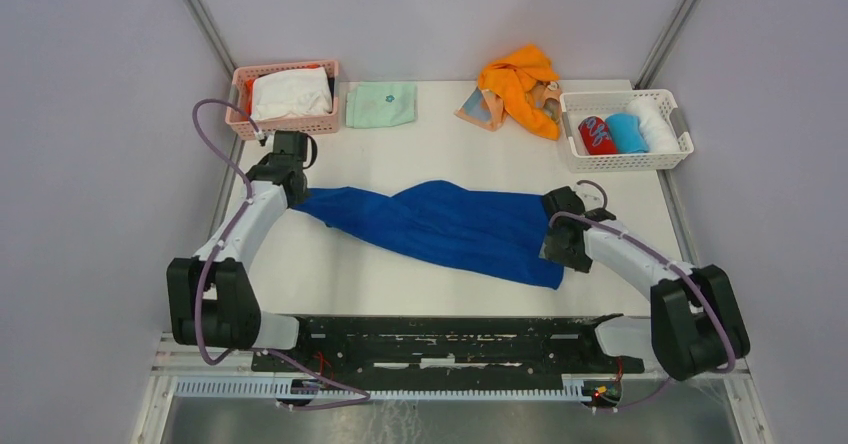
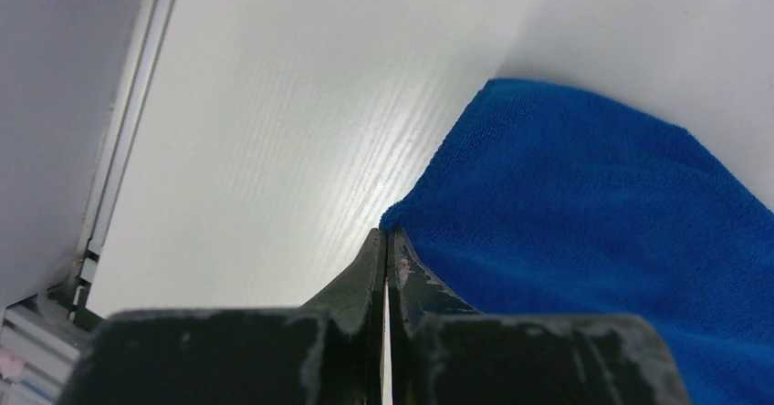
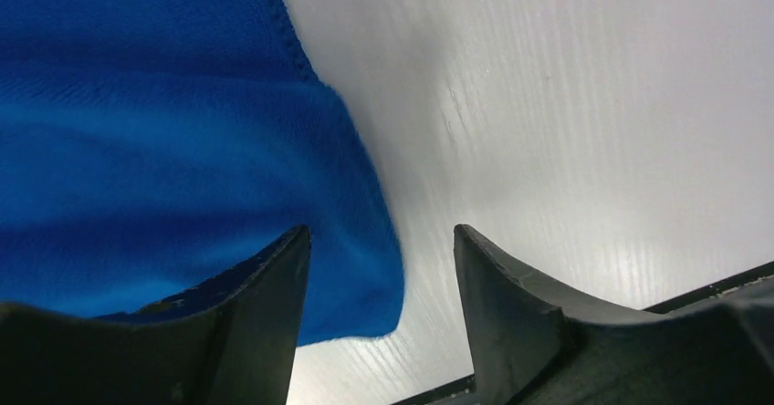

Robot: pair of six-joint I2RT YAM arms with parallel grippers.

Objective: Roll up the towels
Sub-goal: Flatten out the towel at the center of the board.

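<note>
Bench: white, enclosed by grey walls. The far edge is lined, left to right, by a pink basket, a mint cloth, an orange towel heaped on a peach towel, and a white basket. Open surface is left near and far of centre. Blue towel: stretched and twisted across the middle. Left jaws: pressed together, pinching its left corner. Right jaws: spread, with its right end partly between them.

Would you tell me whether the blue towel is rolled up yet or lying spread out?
Spread out, not rolled: the blue towel lies long and loosely twisted across the table.
</note>
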